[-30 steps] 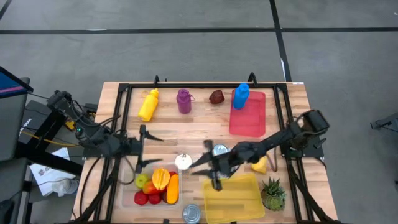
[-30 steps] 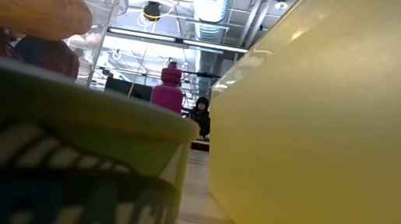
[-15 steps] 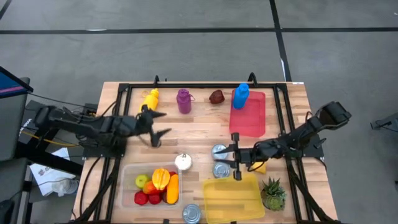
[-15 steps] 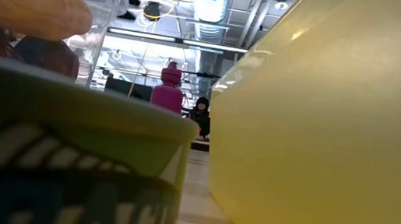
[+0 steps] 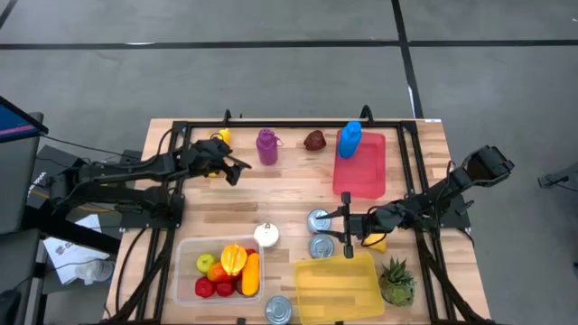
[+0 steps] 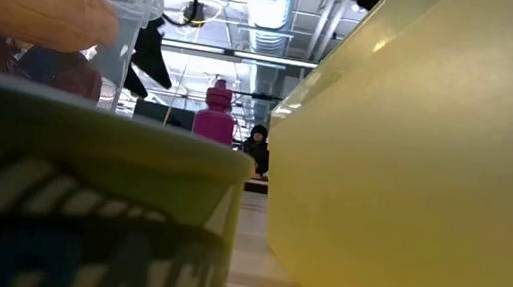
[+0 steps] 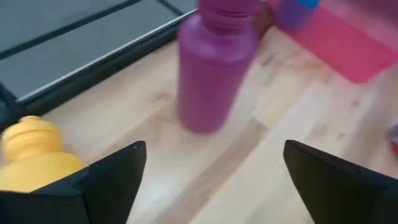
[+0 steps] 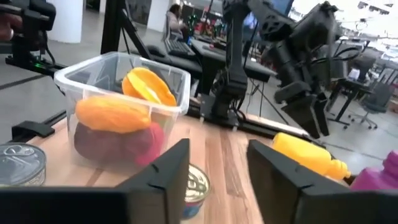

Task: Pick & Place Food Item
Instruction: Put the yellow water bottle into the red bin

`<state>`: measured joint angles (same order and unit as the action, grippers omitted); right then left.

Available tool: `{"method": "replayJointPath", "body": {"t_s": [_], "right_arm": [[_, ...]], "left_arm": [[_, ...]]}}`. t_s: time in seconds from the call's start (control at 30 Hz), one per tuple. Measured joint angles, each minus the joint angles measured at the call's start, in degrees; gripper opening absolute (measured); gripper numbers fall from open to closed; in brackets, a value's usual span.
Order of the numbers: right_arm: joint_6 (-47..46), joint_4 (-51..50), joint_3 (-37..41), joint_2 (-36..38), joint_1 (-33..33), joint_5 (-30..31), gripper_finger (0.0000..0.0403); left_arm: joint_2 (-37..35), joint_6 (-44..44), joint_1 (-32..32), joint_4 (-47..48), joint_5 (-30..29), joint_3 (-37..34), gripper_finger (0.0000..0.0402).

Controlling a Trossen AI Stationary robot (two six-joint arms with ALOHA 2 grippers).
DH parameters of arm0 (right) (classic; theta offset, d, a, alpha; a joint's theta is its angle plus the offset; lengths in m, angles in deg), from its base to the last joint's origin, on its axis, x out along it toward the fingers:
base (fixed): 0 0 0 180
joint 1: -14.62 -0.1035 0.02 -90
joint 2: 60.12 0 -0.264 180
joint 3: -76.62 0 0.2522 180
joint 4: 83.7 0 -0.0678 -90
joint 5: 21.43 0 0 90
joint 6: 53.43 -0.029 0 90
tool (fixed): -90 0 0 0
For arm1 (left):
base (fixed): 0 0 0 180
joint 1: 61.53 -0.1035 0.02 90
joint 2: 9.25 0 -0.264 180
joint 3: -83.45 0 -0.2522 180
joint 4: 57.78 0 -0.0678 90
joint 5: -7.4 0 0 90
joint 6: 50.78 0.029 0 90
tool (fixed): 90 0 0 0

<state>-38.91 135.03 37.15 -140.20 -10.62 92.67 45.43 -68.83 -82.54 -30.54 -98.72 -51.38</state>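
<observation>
The left gripper hovers over the far left part of the wooden tabletop, just beside the yellow bottle and near the purple bottle; its fingers stand wide apart with nothing between them, and its wrist view looks past them at the purple bottle standing upright and the yellow bottle's cap. The right gripper hovers near the middle of the tabletop, between two tin cans and the far edge of the yellow tray; its fingers are apart with a narrow gap and hold nothing. The food sits in the clear plastic bin at the near left: an orange half, a green apple and red fruits lie inside it. A tin can rests just beyond the bin. A dark red item lies at the far edge, beside the blue bottle standing on the red tray. A small pineapple-like plant stands at the near right corner.
</observation>
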Motion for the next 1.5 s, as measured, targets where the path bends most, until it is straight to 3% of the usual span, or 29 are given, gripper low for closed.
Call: {"method": "replayJointPath", "body": {"t_s": [0.2,0.33,0.5,1.03,1.5], "right_arm": [[-1.7,-1.8,0.0,0.0,0.3,0.0,0.0247],[-2.4,-3.2,0.0,0.0,0.5,0.0,0.0276],[-4.0,-4.3,0.0,0.0,1.1,0.0,0.0282],[-4.6,-4.2,0.0,0.0,2.0,0.0,0.0282],[-4.5,-4.0,0.0,0.0,2.1,0.0,0.0282]], "left_arm": [[4.5,2.6,-5.9,5.3,0.0,5.3,0.0396],[8.0,2.6,-10.0,12.8,0.0,9.8,0.0393],[13.9,2.7,-14.8,20.7,0.0,14.6,0.0399],[29.9,7.8,-25.2,23.3,4.1,25.7,0.0398],[32.3,8.5,-26.3,25.0,4.2,27.9,0.0397]]}}
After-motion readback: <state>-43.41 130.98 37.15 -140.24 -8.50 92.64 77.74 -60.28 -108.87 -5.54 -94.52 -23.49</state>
